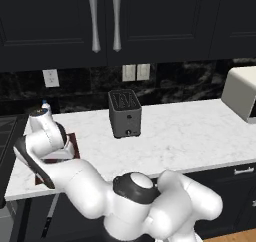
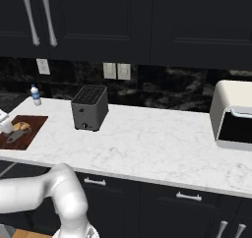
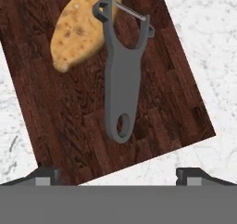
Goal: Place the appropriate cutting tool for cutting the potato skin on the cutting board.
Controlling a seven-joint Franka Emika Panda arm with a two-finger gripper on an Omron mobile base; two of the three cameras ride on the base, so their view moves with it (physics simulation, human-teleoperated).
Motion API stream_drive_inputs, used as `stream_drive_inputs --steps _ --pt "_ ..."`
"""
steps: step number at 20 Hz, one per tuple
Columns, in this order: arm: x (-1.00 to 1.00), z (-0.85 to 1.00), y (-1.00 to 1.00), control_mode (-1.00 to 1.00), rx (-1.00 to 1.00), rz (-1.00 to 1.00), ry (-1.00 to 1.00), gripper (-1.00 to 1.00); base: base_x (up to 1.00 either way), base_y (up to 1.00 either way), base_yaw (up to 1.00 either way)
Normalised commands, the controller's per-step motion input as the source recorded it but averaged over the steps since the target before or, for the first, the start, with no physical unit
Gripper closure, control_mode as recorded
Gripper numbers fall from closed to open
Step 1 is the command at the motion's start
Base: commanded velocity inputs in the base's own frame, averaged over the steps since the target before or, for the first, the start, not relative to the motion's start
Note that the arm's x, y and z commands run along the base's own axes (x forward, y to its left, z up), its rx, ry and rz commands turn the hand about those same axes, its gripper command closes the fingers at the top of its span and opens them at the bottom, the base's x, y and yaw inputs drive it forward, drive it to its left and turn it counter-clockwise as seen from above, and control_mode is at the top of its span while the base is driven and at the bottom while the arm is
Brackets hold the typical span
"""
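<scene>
The cutting tool, a grey metal peeler (image 3: 121, 84), lies flat on the dark reddish-brown cutting board (image 3: 69, 126). Its forked head rests against the golden-tan potato (image 3: 78, 31), which also lies on the board. My gripper (image 3: 118, 176) hovers above the board with its jaws wide open and nothing between them, clear of the peeler's handle end. From the right base view the board (image 2: 34, 121) sits at the counter's left end with the potato (image 2: 22, 126) and the peeler (image 2: 17, 134) on it. In the left base view my arm covers most of the board (image 1: 73, 144).
A dark toaster (image 1: 125, 113) (image 2: 89, 107) stands mid-counter, right of the board. A small bottle (image 2: 35, 95) is by the back wall behind the board. A cream toaster oven (image 2: 234, 114) occupies the far right. White marble counter (image 2: 147, 143) stretches between them.
</scene>
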Motion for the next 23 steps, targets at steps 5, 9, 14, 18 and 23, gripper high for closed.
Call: stream_drive_inputs --steps 5,9,14,18,23 --pt "-0.6 0.62 -0.24 -1.0 0.14 0.0 0.0 -1.0 0.0 0.0 0.0" --pt "-0.83 1.0 -0.46 -1.0 0.13 0.0 -0.09 -1.0 0.0 0.0 0.0" --pt "-0.79 0.99 -0.37 -1.0 0.04 0.06 -0.19 -1.0 0.0 0.0 0.0" --pt "-0.16 0.15 -0.17 -1.0 0.01 0.08 -0.06 -1.0 0.0 0.0 0.0" --pt "-0.38 0.25 -0.68 -1.0 0.0 0.22 -0.13 -1.0 0.0 0.0 0.0"
